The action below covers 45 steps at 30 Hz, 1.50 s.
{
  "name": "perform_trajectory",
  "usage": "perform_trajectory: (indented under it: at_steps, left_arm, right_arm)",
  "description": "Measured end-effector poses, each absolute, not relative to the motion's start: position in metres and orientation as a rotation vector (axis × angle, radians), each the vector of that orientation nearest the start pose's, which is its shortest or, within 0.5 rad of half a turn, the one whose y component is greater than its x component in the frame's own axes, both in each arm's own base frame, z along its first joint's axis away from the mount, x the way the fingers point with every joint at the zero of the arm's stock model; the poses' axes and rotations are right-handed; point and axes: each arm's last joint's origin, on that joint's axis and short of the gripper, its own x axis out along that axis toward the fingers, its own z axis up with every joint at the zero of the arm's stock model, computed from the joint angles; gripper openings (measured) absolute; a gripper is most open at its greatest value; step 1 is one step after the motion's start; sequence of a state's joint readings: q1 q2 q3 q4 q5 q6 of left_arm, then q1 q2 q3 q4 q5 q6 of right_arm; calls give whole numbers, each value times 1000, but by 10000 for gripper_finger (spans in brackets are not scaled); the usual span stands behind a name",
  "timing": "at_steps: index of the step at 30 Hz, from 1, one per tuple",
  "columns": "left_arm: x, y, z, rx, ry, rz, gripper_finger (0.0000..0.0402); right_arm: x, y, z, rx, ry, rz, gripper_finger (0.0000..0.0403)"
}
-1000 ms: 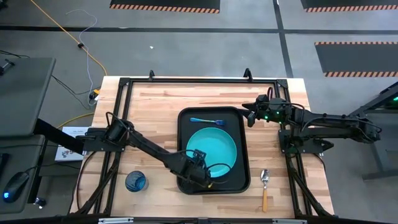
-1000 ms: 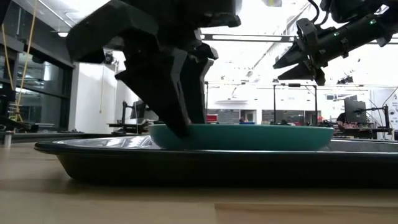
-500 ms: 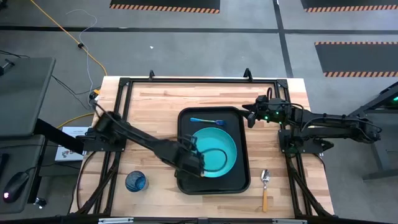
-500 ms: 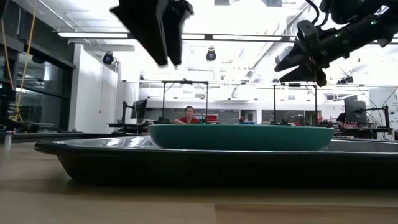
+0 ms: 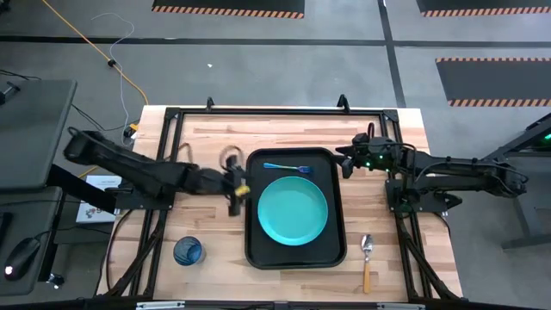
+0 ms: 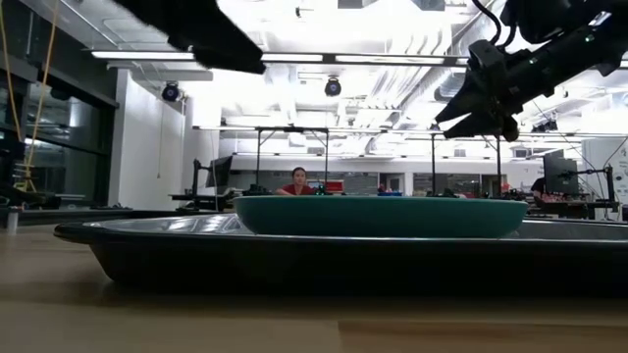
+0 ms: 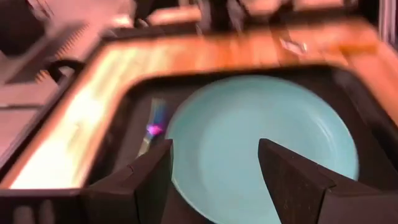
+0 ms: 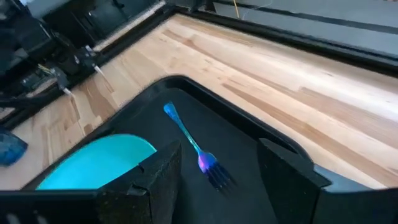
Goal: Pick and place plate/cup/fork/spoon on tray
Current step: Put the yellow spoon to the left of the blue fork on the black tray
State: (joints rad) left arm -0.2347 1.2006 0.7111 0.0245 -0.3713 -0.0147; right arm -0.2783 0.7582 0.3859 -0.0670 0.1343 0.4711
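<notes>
Left tool point(image 5: 234, 191), fingers point(image 7: 140, 180) spread wide and empty, hangs just beside the tray point(image 5: 254, 255) at its left rim; a second ago I had it down at the plate's near-left edge. Right tool point(image 5: 345, 160), also parted and empty, waits off the tray's far right corner. The plate point(image 5: 293, 210) lies flat in the tray, the fork point(image 5: 287, 167) beyond it along the far wall. My overhead view shows the cup point(image 5: 188, 251) and spoon point(image 5: 367, 258) on the bench point(image 5: 207, 138), at either side of the tray; the low view shows the plate's rim in profile point(image 6: 381, 215)
</notes>
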Motion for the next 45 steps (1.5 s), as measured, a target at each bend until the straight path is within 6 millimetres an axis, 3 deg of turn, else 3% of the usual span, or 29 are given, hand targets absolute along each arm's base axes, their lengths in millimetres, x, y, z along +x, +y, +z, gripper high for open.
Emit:
perform_trajectory:
  at_steps: [7, 14, 45]
  left_arm:
    - [211, -19, 230, 71, 158, 179, 223]
    - [193, -5, 223, 53, 52, 197, 223]
    - [191, 0, 220, 16, 54, 140, 223]
  right_arm:
    - [159, -49, 209, 492, 355, -495, 201]
    - [160, -49, 208, 491, 362, -496, 201]
    - [160, -49, 207, 467, 373, -489, 201]
